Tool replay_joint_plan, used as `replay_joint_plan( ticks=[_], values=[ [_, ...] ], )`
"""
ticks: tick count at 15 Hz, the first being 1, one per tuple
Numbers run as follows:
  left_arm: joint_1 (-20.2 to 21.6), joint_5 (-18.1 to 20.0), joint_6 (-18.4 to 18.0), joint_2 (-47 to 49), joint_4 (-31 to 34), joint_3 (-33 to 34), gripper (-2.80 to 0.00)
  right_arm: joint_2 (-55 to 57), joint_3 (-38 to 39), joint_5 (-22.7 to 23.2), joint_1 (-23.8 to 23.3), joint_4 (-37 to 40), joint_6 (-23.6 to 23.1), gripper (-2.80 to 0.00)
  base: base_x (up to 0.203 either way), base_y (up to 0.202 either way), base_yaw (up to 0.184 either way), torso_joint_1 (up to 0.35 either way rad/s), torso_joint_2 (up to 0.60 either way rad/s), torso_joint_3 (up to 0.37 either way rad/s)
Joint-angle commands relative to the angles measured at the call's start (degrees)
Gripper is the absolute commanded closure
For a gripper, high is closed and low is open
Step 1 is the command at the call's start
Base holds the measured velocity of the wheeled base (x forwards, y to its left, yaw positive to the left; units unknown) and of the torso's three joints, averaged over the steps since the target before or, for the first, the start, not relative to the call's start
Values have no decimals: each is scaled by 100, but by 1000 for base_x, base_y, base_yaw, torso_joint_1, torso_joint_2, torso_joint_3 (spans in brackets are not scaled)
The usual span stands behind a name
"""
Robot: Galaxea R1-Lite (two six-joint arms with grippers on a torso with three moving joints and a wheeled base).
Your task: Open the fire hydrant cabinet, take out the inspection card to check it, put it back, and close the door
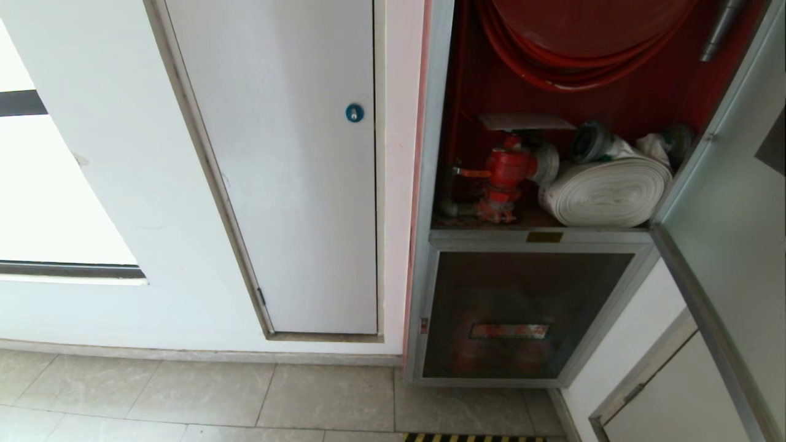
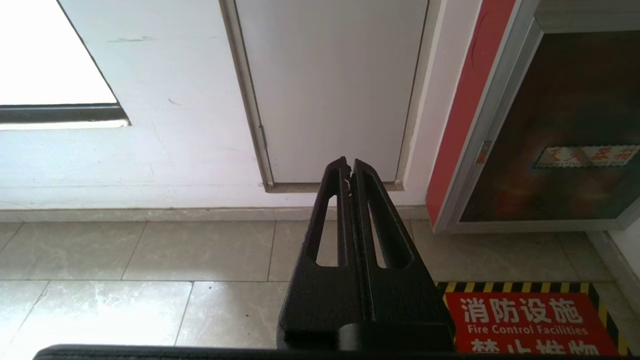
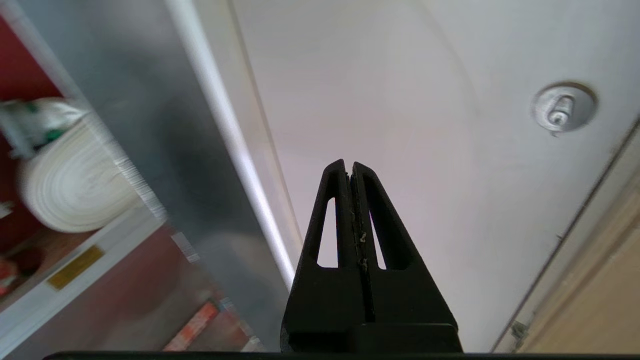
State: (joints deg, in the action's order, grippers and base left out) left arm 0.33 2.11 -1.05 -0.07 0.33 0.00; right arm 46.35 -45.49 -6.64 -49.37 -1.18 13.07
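The fire hydrant cabinet (image 1: 439,153), tall, silver-framed and set into the wall, stands open, showing its red interior. On the cabinet's shelf a red valve (image 1: 506,178) sits at the left side, and the inspection card (image 1: 525,121), a thin white sheet, lies flat on top of it. Just beside the valve, towards the shelf's right end, lies a rolled white hose (image 1: 605,191), and a red hose reel (image 1: 583,37) hangs above. The door (image 1: 734,215), a large tinted glass panel in a silver aluminium frame, is swung out to the right of the opening. Below the shelf a smaller glass door with a red label (image 1: 522,313) is closed.

The right gripper (image 3: 350,167) has its black fingers pressed together, holding nothing, and points at a pale wall panel beyond the open door's edge. The left gripper (image 2: 348,163) is also closed and empty, low over the tiled floor (image 2: 150,260) before a plain white panel door (image 2: 330,85).
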Motion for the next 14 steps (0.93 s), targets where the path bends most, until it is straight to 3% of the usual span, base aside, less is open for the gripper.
replay_joint_plan(
  ticks=[1, 6, 14],
  values=[
    [2, 2, -1, 7, 2, 0, 0, -135, 14, 51, 25, -5, -7, 0, 0, 0, 0, 0, 0, 0],
    [2, 1, -1, 7, 2, 0, 0, -205, 14, 624, 552, -5, -15, 0, 0, 0, 0, 0, 0, 0],
    [2, 0, -1, 7, 2, 0, 0, -175, 2, 861, 1997, -26, 9, 0, 0, 0, 0, 0, 0, 0]
  ],
)
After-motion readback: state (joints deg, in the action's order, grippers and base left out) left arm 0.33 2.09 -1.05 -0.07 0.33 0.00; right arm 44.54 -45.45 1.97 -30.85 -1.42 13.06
